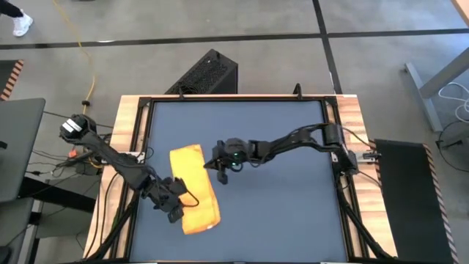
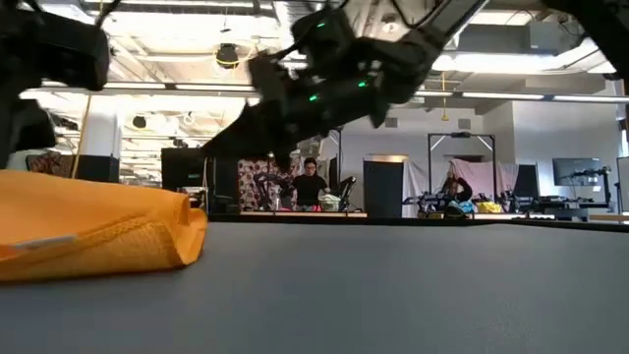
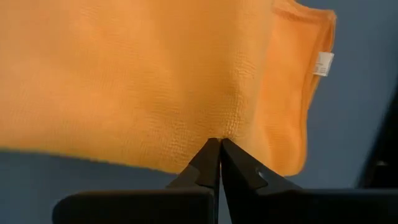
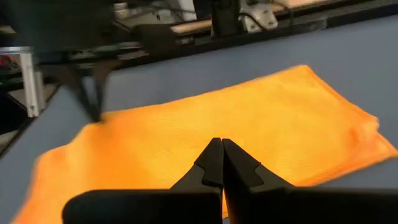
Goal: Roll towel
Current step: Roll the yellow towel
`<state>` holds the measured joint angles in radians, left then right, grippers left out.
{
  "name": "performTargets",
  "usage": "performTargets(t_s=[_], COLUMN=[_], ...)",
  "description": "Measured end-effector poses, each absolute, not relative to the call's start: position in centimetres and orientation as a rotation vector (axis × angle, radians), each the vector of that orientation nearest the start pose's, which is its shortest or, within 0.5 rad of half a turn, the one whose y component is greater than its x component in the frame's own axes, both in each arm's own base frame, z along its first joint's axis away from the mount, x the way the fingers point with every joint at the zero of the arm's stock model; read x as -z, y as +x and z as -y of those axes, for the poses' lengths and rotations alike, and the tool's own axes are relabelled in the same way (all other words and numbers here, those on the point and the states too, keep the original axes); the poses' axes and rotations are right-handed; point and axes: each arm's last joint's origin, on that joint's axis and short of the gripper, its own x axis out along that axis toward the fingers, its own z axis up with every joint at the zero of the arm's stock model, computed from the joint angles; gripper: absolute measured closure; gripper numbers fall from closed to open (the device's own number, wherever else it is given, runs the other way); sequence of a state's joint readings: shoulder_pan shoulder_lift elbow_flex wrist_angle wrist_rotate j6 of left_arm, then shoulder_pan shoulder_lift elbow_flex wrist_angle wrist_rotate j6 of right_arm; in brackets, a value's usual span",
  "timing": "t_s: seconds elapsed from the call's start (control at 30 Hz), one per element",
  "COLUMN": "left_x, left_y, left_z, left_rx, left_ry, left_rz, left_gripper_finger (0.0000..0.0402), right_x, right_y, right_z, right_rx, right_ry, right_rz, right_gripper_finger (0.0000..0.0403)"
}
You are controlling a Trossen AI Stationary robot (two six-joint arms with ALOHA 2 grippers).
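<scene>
The towel point(image 1: 196, 189) is a yellow-orange folded strip that lies flat on the dark table, running from far to near, left of the middle. In the low view the towel point(image 2: 98, 231) lies at the left as a thick fold. A white label point(image 3: 323, 64) sits at one corner. My left gripper point(image 1: 177, 208) is shut, with its tips point(image 3: 219, 146) at the strip's left long edge near the near end. My right gripper point(image 1: 220, 170) is shut too. It hovers over the strip's right edge near the far end and stands clear above the table point(image 2: 283, 157). My left gripper points its shut fingertips point(image 3: 211, 155) slanting down at the towel's left long edge point(image 4: 99, 121). The tips meet with no cloth showing between them. Whether they touch the cloth, I cannot tell.
A wooden frame point(image 1: 135, 117) borders the table. A black box point(image 1: 209, 73) stands beyond the far edge. The dark tabletop point(image 1: 286, 205) right of the towel is bare. People point(image 2: 311, 182) and equipment show in the room behind.
</scene>
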<state>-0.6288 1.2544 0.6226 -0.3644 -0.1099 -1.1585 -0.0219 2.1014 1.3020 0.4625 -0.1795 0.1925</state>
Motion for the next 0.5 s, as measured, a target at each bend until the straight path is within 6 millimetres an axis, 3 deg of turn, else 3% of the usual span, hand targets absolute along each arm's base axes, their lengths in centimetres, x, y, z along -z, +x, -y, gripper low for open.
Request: performTargets(t_s=[0.27, 0.5], left_x=[-15.0, -14.9], left_y=[18.7, 18.5], left_z=[15.3, 16.6], left_rx=[-0.115, -0.080], left_ry=[-0.743, -0.811], left_rz=[-1.055, -1.040], left_gripper_finger=[0.0401, 0.0361], right_x=[-15.5, -13.8], right_y=[51.0, 53.8], right_z=[1.4, 3.2], right_rx=[-0.084, -0.010], right_ry=[0.175, 0.144], right_rz=[-0.496, -0.611], right_gripper_finger=[0.0384, 0.0384])
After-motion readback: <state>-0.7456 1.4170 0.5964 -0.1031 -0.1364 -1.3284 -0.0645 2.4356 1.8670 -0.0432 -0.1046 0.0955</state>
